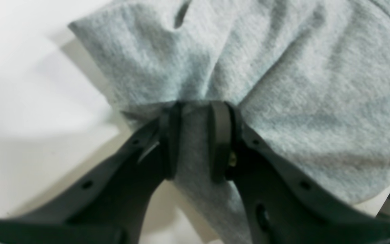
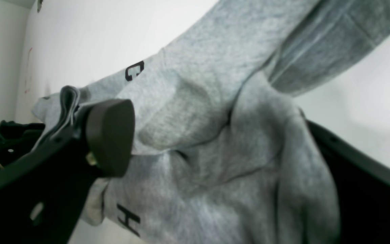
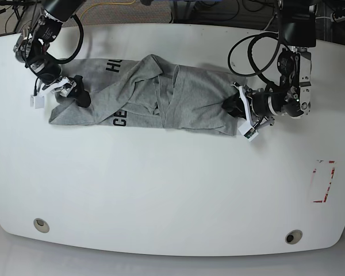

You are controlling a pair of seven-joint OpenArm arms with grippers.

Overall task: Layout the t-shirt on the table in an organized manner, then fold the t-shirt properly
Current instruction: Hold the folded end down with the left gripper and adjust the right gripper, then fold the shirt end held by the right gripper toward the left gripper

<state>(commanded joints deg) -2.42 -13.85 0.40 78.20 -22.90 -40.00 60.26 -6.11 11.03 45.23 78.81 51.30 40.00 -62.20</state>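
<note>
My left tool (image 1: 195,135) is clamped on a pinch of the shirt (image 1: 283,84): grey cloth runs straight between the two pads and fans out ahead of them. Just past the tips the cloth bunches into creases, and beyond its left edge lies bare tabletop (image 1: 29,84).

My right tool (image 2: 198,142) has cloth heaped between its pads. One pad shows at my left with a fold of cloth farther off beyond it; the other pad is buried under the shirt (image 2: 215,101), so I cannot tell whether I am truly gripping. Ahead of it a sleeve sticks up and black letters show on the cloth.

From above, the shirt (image 3: 155,98) lies stretched between my two tools across the far half of the tabletop (image 3: 172,195), crumpled and twisted in the middle, with folds overlapping between them.

I judge this is still the laying-out step. To do it well I would keep the left hold firm, close the right tool on its cloth, draw the tools apart evenly so the middle twist opens, lift only enough to free the overlapping folds, and avoid jerking, which could pull cloth from the left pinch.
</note>
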